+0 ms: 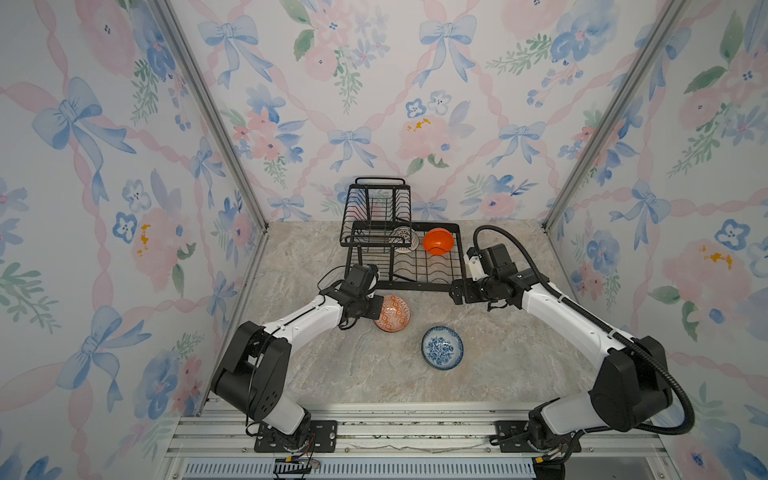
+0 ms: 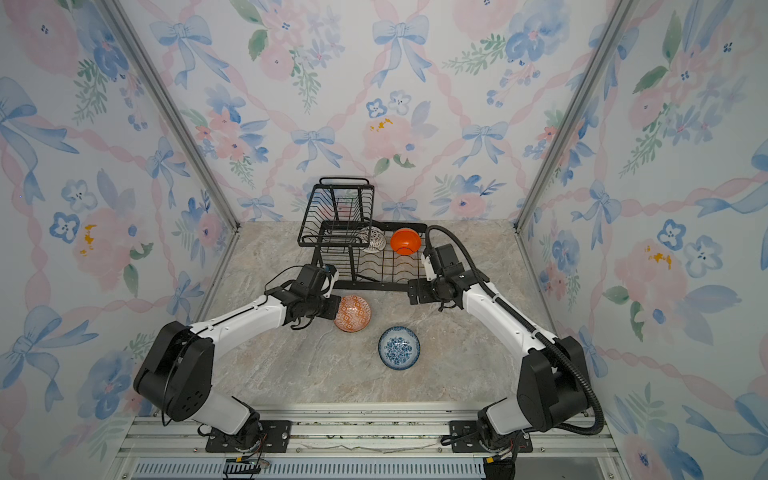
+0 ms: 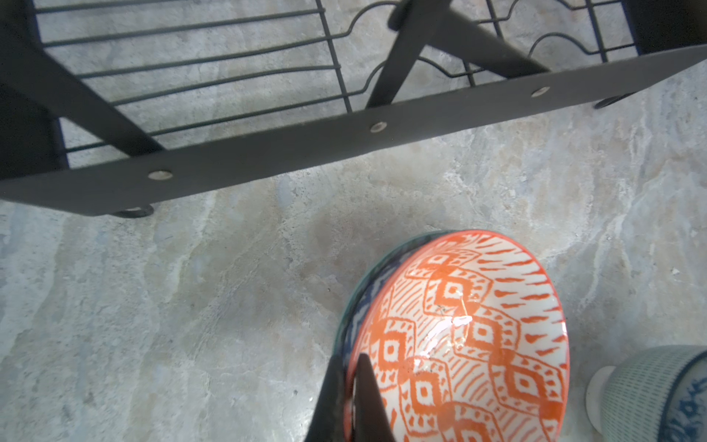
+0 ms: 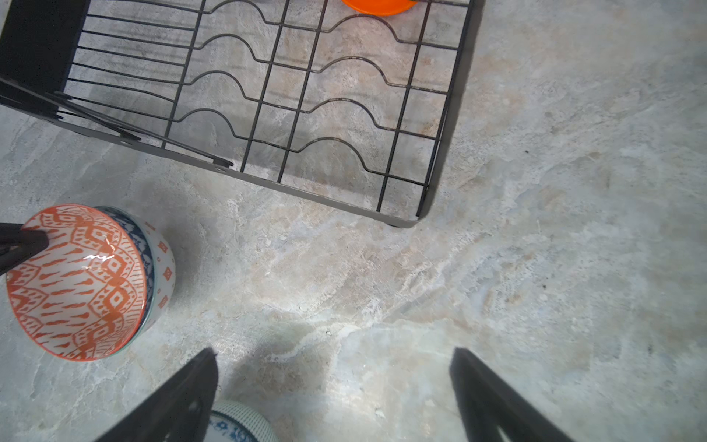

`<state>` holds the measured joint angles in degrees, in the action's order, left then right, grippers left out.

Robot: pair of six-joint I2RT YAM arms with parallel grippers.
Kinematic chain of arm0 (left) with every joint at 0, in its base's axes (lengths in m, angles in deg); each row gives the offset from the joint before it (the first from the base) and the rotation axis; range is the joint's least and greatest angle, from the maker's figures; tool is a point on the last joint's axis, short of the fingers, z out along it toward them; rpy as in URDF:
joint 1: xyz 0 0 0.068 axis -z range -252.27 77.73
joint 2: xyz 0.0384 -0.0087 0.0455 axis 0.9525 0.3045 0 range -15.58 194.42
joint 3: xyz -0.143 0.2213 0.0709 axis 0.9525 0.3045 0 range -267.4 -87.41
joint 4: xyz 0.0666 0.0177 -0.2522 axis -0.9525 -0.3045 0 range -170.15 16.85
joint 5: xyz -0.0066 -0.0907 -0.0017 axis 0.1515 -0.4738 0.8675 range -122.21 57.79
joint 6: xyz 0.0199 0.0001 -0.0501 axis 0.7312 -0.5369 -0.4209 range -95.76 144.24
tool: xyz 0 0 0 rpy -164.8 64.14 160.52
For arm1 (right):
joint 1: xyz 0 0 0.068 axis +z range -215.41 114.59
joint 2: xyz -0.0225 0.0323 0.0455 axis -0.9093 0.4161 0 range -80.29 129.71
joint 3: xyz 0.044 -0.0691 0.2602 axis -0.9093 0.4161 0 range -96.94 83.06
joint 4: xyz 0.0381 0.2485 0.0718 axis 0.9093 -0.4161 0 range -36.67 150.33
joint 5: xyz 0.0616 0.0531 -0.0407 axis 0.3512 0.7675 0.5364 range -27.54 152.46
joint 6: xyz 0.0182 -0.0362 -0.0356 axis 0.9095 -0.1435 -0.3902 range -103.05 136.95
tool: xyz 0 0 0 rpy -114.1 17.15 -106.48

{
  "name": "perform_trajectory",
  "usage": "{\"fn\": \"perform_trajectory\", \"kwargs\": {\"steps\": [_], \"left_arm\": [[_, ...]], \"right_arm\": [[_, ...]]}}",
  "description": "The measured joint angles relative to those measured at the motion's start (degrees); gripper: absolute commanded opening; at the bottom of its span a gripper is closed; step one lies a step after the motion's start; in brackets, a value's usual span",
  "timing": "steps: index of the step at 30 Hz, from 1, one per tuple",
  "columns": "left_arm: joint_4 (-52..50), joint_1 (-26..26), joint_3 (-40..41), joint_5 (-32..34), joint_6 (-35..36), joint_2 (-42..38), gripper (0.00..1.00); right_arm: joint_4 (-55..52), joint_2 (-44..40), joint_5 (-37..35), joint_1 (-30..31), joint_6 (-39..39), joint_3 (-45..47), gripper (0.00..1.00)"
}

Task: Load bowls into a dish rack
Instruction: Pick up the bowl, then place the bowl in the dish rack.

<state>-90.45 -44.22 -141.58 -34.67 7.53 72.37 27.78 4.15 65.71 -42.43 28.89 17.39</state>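
Two bowls [image 1: 438, 241] rest in the rack [image 1: 415, 286]; left claw [image 3: 350, 369] pinches the rim of the patterned bowl [image 1: 392, 313], likely for lifting; right claw [image 4: 334, 354] gapes, empty.

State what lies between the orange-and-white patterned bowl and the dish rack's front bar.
Only bare marble tabletop lies between the patterned bowl and the front bar, clearest in the left wrist view.

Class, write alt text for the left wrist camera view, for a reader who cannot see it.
The left gripper is shut on the rim of the orange-and-white geometric bowl, seen close up over a marbled tabletop. Beyond it runs the front bar of the dish rack; a blue-and-white bowl shows at the edge.
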Motion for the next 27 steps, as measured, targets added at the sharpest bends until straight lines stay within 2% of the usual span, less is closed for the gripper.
{"fn": "perform_trajectory", "kwargs": {"steps": [13, 27], "left_arm": [[-2.21, 1.01, -4.90, 1.49, -0.04, -5.01, 0.00], [-5.27, 9.70, -16.41, 6.58, -0.44, -8.28, 0.00]], "right_arm": [[-1.57, -1.09, 2.75, 0.50, -1.25, -3.54, 0.97], [-3.41, -7.61, 9.86, 5.03, 0.28, -10.25, 0.97]]}}
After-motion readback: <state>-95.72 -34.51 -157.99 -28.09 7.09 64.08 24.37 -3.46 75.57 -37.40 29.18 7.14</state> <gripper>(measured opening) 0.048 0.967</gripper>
